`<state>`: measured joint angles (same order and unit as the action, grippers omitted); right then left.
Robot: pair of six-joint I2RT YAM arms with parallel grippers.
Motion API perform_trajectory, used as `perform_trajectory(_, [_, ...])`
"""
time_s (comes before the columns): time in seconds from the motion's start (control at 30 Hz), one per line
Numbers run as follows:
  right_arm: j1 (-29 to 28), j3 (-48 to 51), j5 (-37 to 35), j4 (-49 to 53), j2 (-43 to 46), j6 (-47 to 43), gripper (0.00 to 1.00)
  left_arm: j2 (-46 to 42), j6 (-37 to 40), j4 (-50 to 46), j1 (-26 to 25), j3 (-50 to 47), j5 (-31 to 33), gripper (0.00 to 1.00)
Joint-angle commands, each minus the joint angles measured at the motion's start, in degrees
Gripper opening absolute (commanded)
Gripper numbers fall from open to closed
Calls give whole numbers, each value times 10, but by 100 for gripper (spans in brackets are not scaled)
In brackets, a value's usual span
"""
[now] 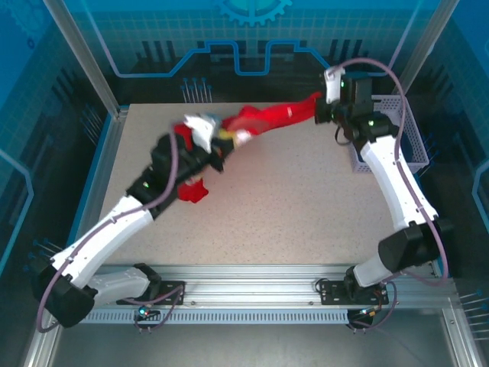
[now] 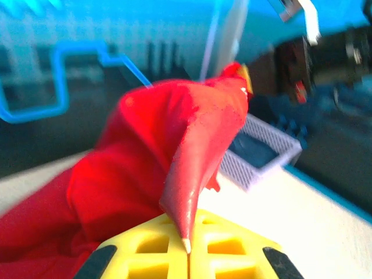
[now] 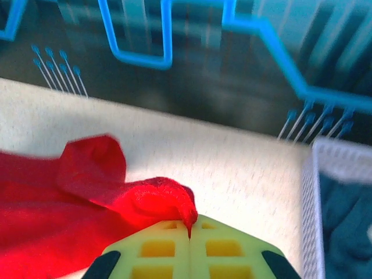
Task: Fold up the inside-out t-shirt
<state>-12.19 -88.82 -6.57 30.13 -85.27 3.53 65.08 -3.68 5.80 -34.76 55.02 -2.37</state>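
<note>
Just beside the white basket (image 1: 409, 134), the right gripper (image 3: 190, 225) is pinching one end of the inside-out t-shirt (image 1: 271, 116), and its jaws are pressing shut on a small fold of red cloth. Farther from the basket, the left gripper (image 2: 188, 251) is pinching the other end, and its jaws are closing tight on a thin point of red cloth too. The shirt is hanging in the air between them like a long red rope. One end is sitting close to the basket, and the long line of the shirt is running straight away from the basket, over the table (image 1: 290, 214). So for the right gripper the shirt is stretching away from the basket side, and for the left gripper it is stretching back toward the basket. A loose red bit is dangling down under the left gripper, far from the basket, and it may be touching the table, but I cannot tell. The right arm is sitting nearer to the basket, and the left arm is looking after the far end. I think the shirt is not yet folded, because it is bunching up and not lying flat. I think both arms are going to need to bring it down together, away from the basket, so the cloth is spreading out and not twisting.
</note>
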Motion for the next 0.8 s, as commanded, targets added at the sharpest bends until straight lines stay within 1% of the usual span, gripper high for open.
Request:
perform_trajectory(0.0, [21, 179, 6, -13, 27, 74, 9, 30, 30, 37, -65, -151, 25, 16])
perform_trajectory(0.07, [32, 266, 22, -28, 51, 98, 25, 48, -4, 65, -101, -214, 19, 40])
perform_trajectory(0.1, [33, 301, 32, -32, 60, 107, 31, 58, -23, 57, -114, -222, 20, 46])
perform_trajectory(0.13, [32, 328, 48, -36, 66, 113, 35, 63, -36, 34, -119, -217, 22, 51])
perform_trajectory(0.2, [20, 349, 72, -39, 73, 118, 43, 54, -46, -15, -119, -200, 31, 55])
perform_trajectory(0.27, [-9, 352, 74, -39, 74, 120, 46, 31, -55, -50, -115, -186, 64, 61])
perform_trajectory(0.3, [-28, 351, 73, -45, 74, 120, 46, 20, -73, -67, -106, -181, 86, 66])
perform_trajectory(0.37, [-75, 347, 84, -65, 65, 117, 48, 8, -123, -103, -59, -170, 93, 68])
perform_trajectory(0.43, [-129, 342, 105, -105, 41, 112, 50, 5, -198, -140, 14, -162, 87, 68])
perform_trajectory(0.5, [-177, 327, 125, -137, 3, 114, 52, 9, -248, -154, 80, -165, 63, 68])
perform_trajectory(0.53, [-197, 317, 138, -151, -19, 117, 53, 14, -259, -154, 105, -166, 52, 68])
perform_trajectory(0.6, [-228, 294, 148, -167, -62, 123, 56, 39, -249, -165, 124, -154, 44, 68])
perform_trajectory(0.67, [-252, 272, 162, -181, -102, 128, 57, 77, -232, -198, 128, -125, 60, 69])
perform_trajectory(0.77, [-283, 228, 155, -183, -164, 128, 59, 126, -218, -216, 137, -107, 83, 70])
